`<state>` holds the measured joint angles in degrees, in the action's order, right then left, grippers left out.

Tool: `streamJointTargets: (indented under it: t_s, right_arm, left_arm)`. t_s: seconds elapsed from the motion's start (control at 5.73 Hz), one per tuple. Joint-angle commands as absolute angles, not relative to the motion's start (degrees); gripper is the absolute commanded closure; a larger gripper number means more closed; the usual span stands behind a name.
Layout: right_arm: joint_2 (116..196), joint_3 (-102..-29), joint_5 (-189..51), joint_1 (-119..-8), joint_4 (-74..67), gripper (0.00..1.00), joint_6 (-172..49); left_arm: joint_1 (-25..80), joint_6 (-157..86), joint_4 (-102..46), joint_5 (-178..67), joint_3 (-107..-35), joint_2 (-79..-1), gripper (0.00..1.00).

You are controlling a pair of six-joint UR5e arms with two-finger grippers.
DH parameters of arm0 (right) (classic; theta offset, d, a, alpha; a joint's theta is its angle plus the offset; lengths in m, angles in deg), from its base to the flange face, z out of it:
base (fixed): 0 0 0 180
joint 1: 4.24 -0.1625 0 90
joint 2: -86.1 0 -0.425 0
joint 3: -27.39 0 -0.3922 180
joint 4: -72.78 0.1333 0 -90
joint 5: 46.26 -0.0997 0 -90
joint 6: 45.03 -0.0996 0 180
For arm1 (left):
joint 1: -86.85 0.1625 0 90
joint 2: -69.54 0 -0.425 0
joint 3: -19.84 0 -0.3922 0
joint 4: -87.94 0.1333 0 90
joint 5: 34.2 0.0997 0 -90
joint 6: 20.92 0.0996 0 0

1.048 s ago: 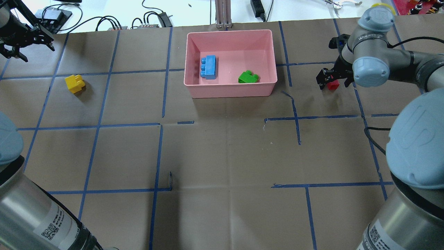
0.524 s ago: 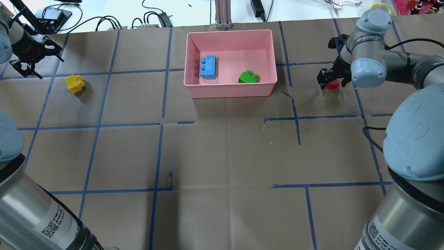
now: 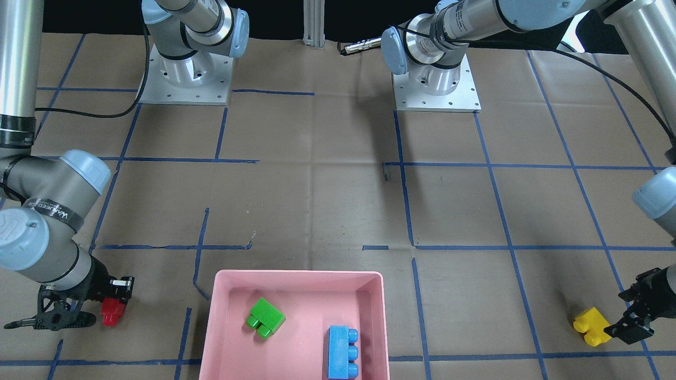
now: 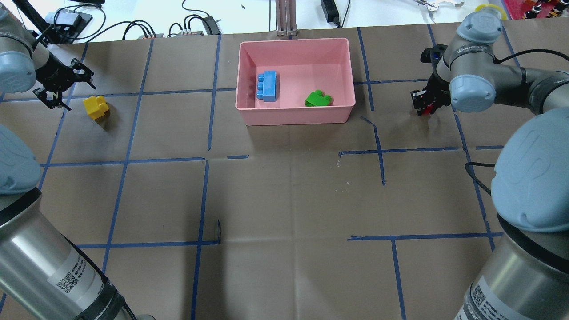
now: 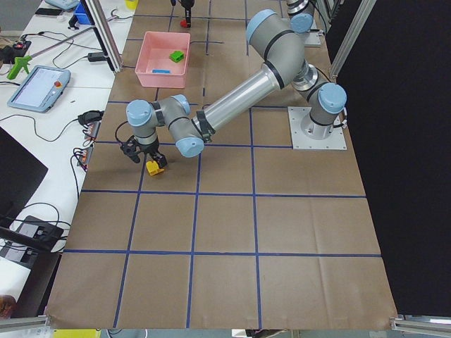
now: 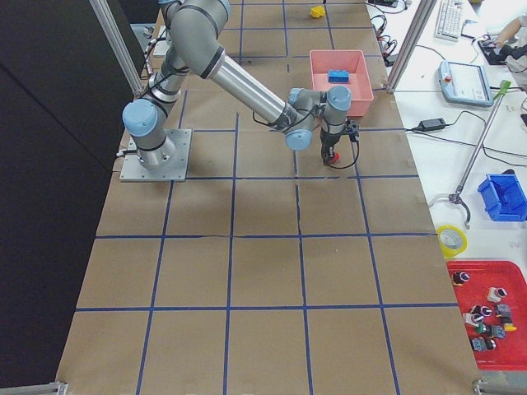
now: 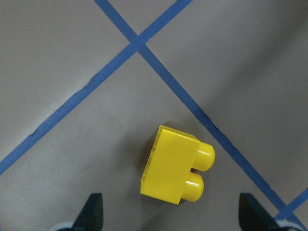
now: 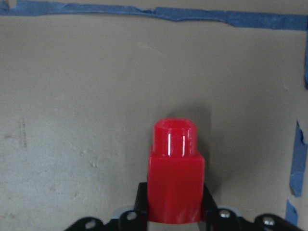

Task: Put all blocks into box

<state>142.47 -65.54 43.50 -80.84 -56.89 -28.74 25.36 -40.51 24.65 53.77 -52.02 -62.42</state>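
The pink box point(image 4: 295, 41) stands at the far middle of the table, with the blue block point(image 4: 267, 86) and the green block point(image 4: 318, 98) lying in it. The yellow block point(image 4: 96, 107) lies on the table at the far left. My left gripper point(image 4: 62, 86) is open just beside it. In the left wrist view the yellow block point(image 7: 175, 166) lies between and ahead of the spread fingertips point(image 7: 94, 211). My right gripper point(image 4: 424, 103) is shut on the red block point(image 8: 174, 180) at table level, to the right of the box. The red block also shows in the front-facing view point(image 3: 111, 310).
Cables and power bricks point(image 4: 195, 24) lie beyond the table's far edge. An aluminium post point(image 4: 286, 18) stands behind the box. Both arm bases point(image 3: 435, 89) are bolted near the robot's side. Blue tape lines grid the brown paper.
My left gripper has moved right and down toward the yellow block. My right gripper's fingers have closed in on the red block.
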Motion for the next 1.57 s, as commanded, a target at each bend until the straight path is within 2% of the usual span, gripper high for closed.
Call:
streamJointTargets:
  t_s: [0.0,0.17,0.52,0.7,0.87,1.05,1.22,1.4]
  right_arm:
    - [146.97,-64.55,44.78,-80.96,-53.37,0.95,-29.38]
    - [149.79,-61.75,44.09,-81.40,-45.51,0.95,-33.65]
    - [151.49,-51.67,34.56,-85.94,-30.56,0.95,-43.25]
    - [150.79,-49.36,30.24,-90.59,-30.23,0.94,-50.24]
    - [148.79,-48.99,20.46,-94.03,-32.05,0.94,-56.57]
    - [143.89,-48.55,14.96,-96.58,-44.34,0.94,-60.64]
    - [140.28,-46.72,14.65,-99.39,-48.81,0.92,-67.03]
    - [139.54,-46.96,14.91,-100.12,-51.03,0.57,-66.31]
  left_arm:
    - [25.24,-40.43,27.01,53.52,-51.96,-65.00,0.00]
    - [25.24,-40.43,27.73,53.52,-51.96,-65.89,0.00]
    - [25.15,-40.52,27.74,53.52,-52.05,-66.69,0.00]
    - [25.15,-40.52,28.35,53.52,-52.05,-66.77,0.01]
    - [25.15,-40.43,28.70,53.43,-52.05,-66.78,0.13]
    - [25.15,-40.43,28.71,53.34,-52.05,-66.78,0.28]
    - [25.07,-40.43,28.62,53.25,-51.97,-66.78,0.38]
    - [25.06,-40.34,28.53,52.21,-51.96,-66.69,0.50]
